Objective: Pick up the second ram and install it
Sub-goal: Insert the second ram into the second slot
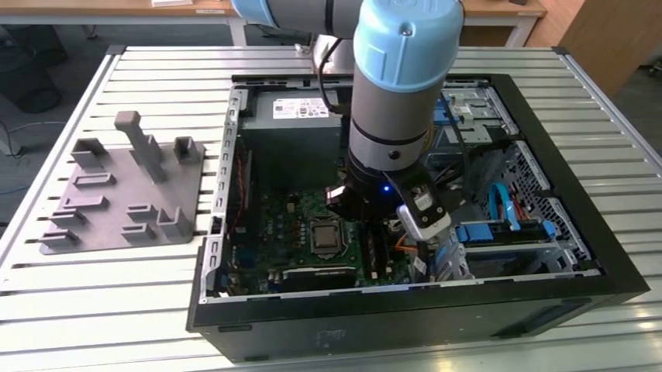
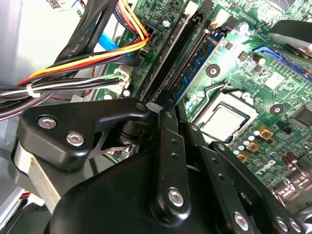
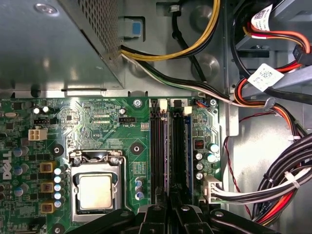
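A pale blue joint cap is carried above silver-grey arm [image 1: 388,116] tubing, and the black gripper [image 2: 163,161] linkage is fastened by silver screws.

arm [image 1: 398,101] upright, gripper [image 3: 170,207] lowered, jaws together

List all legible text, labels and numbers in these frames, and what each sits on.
Nothing reads with confidence. Print sits here:
white sticker on the power supply, exterior view: too small.
white tag on the cables, first wrist view: code-like marks, blurred.
upper white tag, same view: blurred.
silkscreen lettering on the motherboard, first wrist view: too small to trust.
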Controlling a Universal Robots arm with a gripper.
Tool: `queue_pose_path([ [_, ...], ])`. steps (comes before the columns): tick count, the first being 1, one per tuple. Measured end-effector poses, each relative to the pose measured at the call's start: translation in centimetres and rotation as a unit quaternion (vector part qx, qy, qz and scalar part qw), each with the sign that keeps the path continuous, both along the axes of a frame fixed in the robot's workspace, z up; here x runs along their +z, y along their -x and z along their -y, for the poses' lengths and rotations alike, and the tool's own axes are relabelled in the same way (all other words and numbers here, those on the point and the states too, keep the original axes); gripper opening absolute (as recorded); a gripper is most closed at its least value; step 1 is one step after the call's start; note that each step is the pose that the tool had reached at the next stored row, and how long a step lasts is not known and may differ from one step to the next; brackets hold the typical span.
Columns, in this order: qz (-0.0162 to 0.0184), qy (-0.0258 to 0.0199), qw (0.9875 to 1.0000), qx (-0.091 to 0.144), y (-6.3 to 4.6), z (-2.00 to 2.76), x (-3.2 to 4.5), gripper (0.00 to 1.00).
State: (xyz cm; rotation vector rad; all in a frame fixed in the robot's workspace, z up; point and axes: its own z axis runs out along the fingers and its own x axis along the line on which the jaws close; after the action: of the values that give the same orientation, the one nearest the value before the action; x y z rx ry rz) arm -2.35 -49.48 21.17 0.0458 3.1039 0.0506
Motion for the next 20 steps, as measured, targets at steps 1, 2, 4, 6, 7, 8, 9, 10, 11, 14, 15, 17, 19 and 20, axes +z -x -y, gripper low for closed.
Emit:
queue_pose_path([
  [1,0.0,0.0,1.0,0.0,0.0,0.0,-0.01,0.14],
  [2,0.0,0.0,1.0,0.0,0.0,0.0,-0.02,0.14],
  [4,0.0001,-0.0003,1.0,0.0,0.01,-0.01,-0.1,0.14],
  [6,0.0,0.0,1.0,0.0,0.01,0.0,-0.21,0.14],
  [7,0.0,-0.0001,1.0,0.0,0.01,0.0,-0.28,0.14],
  [8,0.0,-0.0002,1.0,0.0,0.01,-0.01,-0.37,0.14],
  [9,0.0,0.0001,1.0,0.0,0.01,0.0,-0.45,0.14],
  [10,-0.0001,0.0002,1.0,0.0,0.02,0.0,-0.52,0.14],
  [11,-0.0002,0.0003,1.0,0.0,0.02,0.01,-0.58,0.14],
  [14,0.0,0.0004,1.0,0.0,0.02,0.0,-0.68,0.14],
  [15,0.0,0.0007,1.0,0.0,0.02,0.0,-0.69,0.14],
  [17,0.0,0.0014,1.0,0.0,0.01,0.0,-0.7,0.14],
  [19,0.0,0.0016,1.0,0.0,0.01,0.0,-0.7,0.14],
  [20,0.0001,0.0021,1.0,0.0,0.0,-0.01,-0.71,0.14],
])
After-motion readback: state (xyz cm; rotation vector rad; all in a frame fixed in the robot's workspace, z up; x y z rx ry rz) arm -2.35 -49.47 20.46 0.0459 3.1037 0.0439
